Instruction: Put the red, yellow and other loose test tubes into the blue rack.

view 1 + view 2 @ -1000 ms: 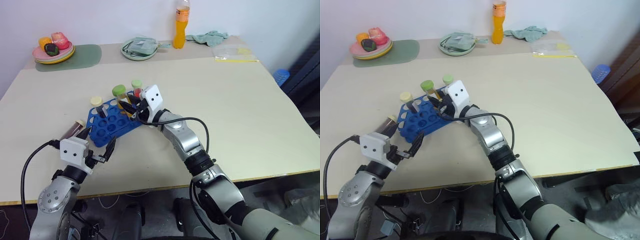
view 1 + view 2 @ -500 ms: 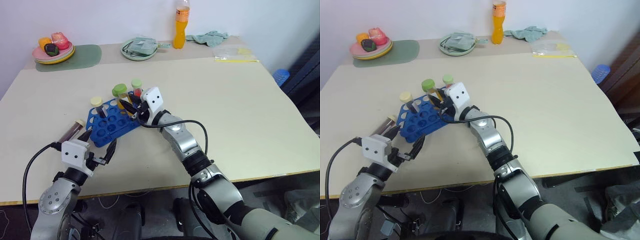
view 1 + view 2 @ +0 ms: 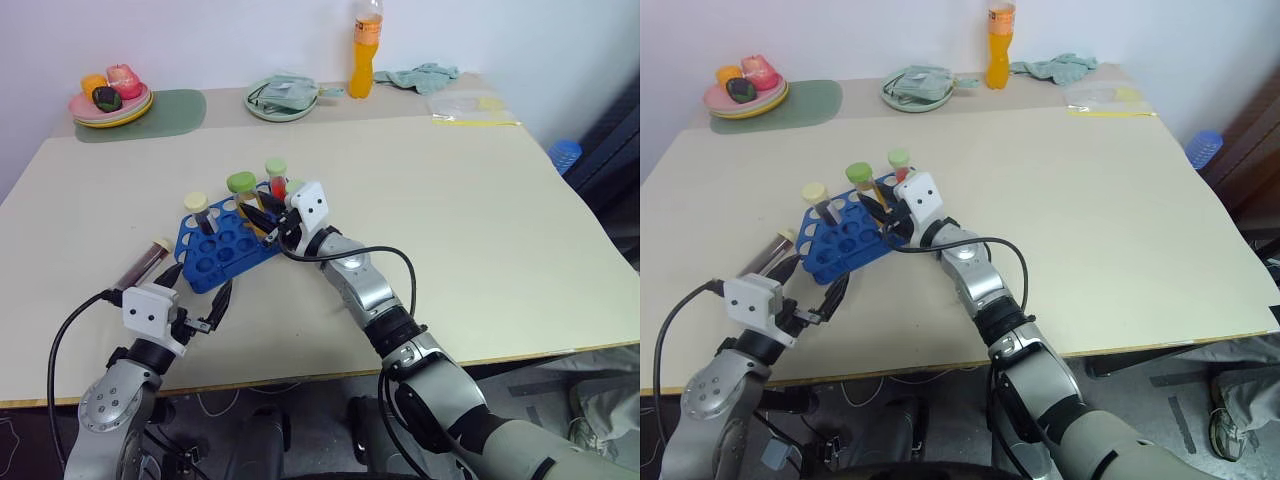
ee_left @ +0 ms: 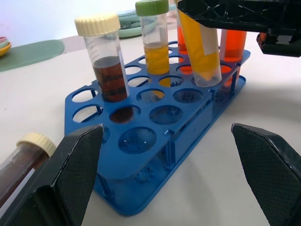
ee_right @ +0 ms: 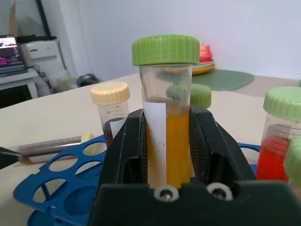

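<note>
The blue rack [image 3: 228,248] sits on the table's left half. In it stand a maroon tube with a cream cap [image 4: 106,61], a yellow tube with a green cap [image 4: 154,44] and red tubes [image 5: 277,139]. My right gripper [image 3: 257,212] is shut on a yellow-orange tube with a green cap and white label [image 5: 165,117]. That tube is tilted, with its lower end at a hole on the rack's near side. A dark maroon tube with a cream cap [image 3: 145,262] lies loose left of the rack. My left gripper [image 3: 197,285] stands open in front of the rack, beside this tube.
Along the back stand an orange drink bottle [image 3: 364,50], a green plate holding a cloth [image 3: 283,98], and a plate of fruit [image 3: 108,98] on a green mat [image 3: 175,108]. A teal cloth [image 3: 425,75] and a plastic bag [image 3: 470,105] lie at the back right.
</note>
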